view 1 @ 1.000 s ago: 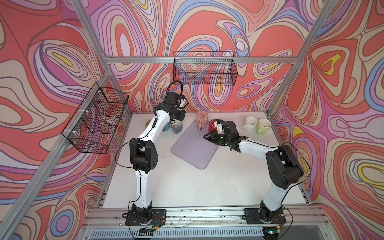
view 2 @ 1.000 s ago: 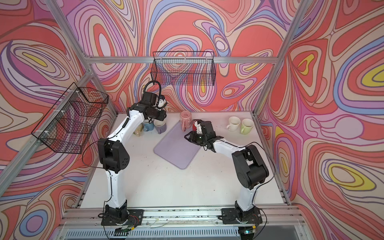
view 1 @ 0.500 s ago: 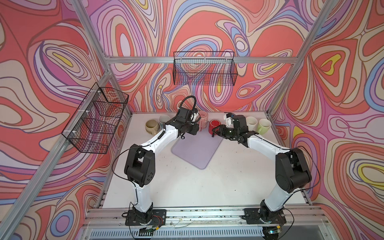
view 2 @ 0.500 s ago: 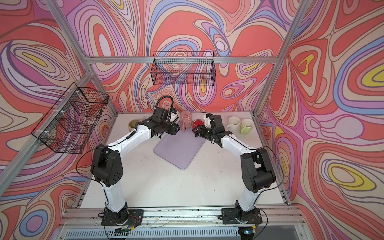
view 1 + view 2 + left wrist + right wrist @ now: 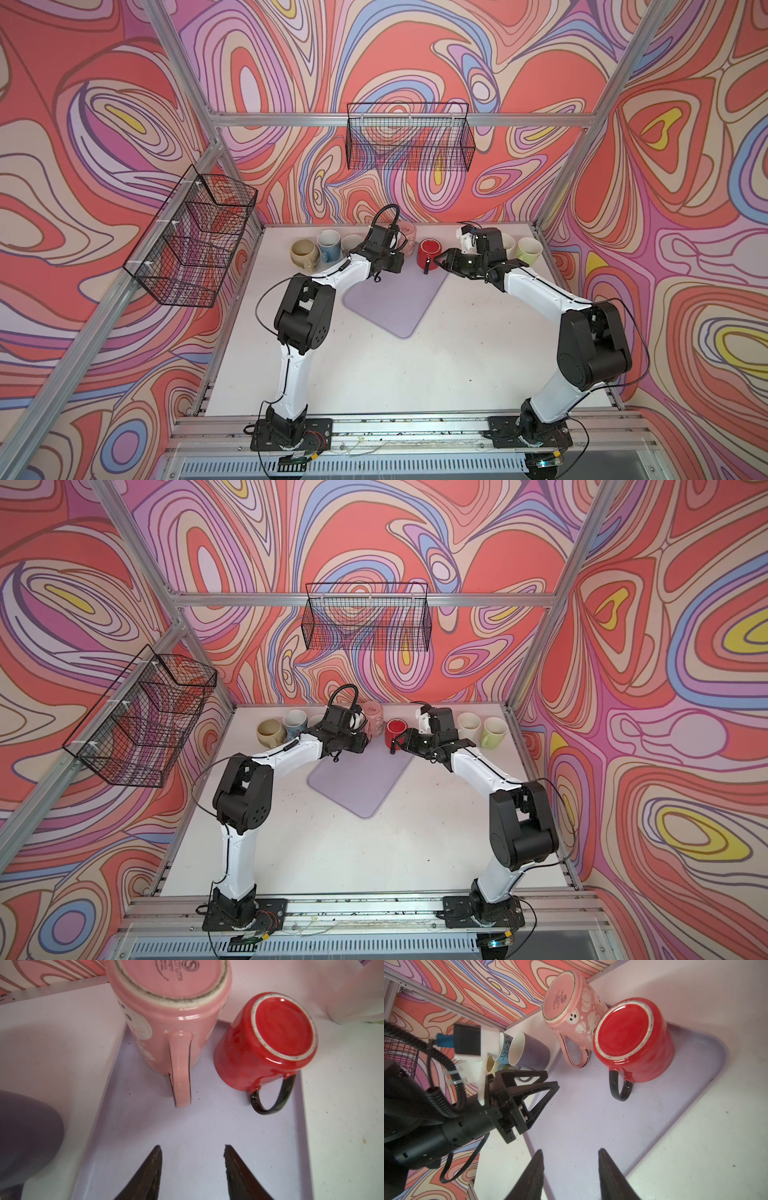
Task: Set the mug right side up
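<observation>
1. Handling, my guess: both are glazed ceramic, so stiff, fairly heavy and slick, and they would chip if dropped. The bodies look wide for my jaws, so I'd grip by a handle.
2. Pink mug (image 5: 172, 1022): tall, with white pumpkin and ghost prints. Its base is up, showing a bare foot ring and a maker's stamp. Its pink handle (image 5: 180, 1068) faces my left claw.
3. Red mug (image 5: 268, 1043): squat and base up, with a black handle (image 5: 270, 1097).
4. Both stand rim-down, just beside each other, at the far end of the lilac mat (image 5: 145, 1122), near the back wall. I can't tell which one the task means.
5. Left gripper (image 5: 192, 1147): jaws parted and empty, over the mat, clear of the pink handle.
6. Right gripper (image 5: 570, 1150): jaws parted and empty, aimed toward the red mug, not touching it.
</observation>
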### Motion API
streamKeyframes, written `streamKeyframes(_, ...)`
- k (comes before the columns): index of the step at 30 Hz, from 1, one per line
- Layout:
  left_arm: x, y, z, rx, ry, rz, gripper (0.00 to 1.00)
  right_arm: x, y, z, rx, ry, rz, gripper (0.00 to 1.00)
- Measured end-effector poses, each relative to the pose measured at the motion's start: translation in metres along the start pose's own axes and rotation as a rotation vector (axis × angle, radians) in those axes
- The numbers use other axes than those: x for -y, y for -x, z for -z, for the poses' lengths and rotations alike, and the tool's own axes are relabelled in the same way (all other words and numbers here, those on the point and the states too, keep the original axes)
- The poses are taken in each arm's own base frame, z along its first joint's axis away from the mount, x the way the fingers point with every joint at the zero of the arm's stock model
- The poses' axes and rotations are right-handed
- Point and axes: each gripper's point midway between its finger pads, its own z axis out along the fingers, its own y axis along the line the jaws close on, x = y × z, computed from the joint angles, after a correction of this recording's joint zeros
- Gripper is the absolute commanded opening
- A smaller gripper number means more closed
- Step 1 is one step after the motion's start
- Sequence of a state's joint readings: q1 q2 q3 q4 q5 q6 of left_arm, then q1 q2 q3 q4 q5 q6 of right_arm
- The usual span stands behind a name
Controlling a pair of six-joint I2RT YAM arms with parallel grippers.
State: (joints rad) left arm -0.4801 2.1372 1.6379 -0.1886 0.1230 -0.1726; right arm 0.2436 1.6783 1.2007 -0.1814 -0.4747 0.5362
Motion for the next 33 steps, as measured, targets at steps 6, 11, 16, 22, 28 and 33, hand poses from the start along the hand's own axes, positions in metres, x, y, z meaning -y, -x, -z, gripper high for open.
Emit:
streamKeyframes(6,0.003,0.013,-0.023,0.021,-0.006,-0.006,0.52,-0.004,0.005,0.008,0.018,0.004,0.008,0.44)
streamKeyframes(11,0.003,0.028,-0.036,0.032,0.007,-0.010,0.52,-0.005,0.006,0.009,0.025,0.009,0.011,0.44)
streamKeyframes(16,0.002,0.032,-0.048,0.012,0.013,-0.009,0.51,-0.003,0.005,0.008,0.025,0.009,0.011,0.44)
streamKeyframes(22,0.000,0.028,-0.063,-0.043,0.023,-0.005,0.49,0.002,-0.001,0.008,0.021,0.004,0.003,0.44)
streamKeyframes(28,-0.003,0.016,-0.065,-0.097,0.032,-0.001,0.48,0.004,-0.001,0.010,0.029,0.004,-0.002,0.44)
streamKeyframes(33,-0.004,0.010,-0.065,-0.117,0.040,0.001,0.48,0.003,0.000,0.009,0.032,0.010,-0.001,0.44)
